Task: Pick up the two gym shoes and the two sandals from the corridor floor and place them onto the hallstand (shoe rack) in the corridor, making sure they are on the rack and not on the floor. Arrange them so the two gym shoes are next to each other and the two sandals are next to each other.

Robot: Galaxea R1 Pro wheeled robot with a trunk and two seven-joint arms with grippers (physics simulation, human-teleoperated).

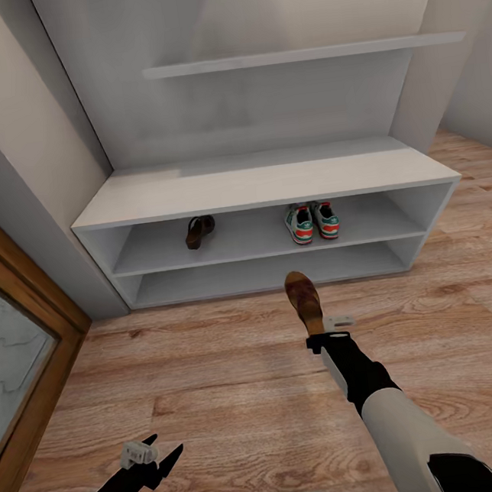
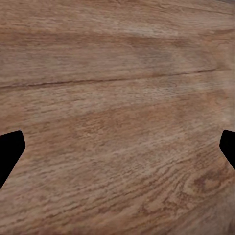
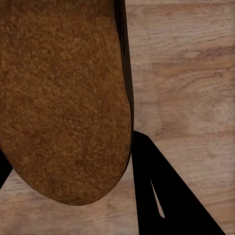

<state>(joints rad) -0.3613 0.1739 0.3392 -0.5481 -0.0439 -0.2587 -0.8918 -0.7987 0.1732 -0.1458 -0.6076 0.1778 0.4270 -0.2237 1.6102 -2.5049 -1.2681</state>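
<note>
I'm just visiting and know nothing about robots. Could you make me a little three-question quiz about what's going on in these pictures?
1. True or false: both gym shoes already sit side by side on the hallstand.
2. How many sandals are on the upper low shelf? A) none B) one C) two
3. Fill in: the right claw carries the second ____ above the corridor floor.

Key
1. True; they stand together on the upper low shelf, toward its right.
2. B; one sandal on the shelf lies toward its left.
3. Sandal; the held sandal hangs in front of the hallstand. The left claw is open and holds nothing.
</note>
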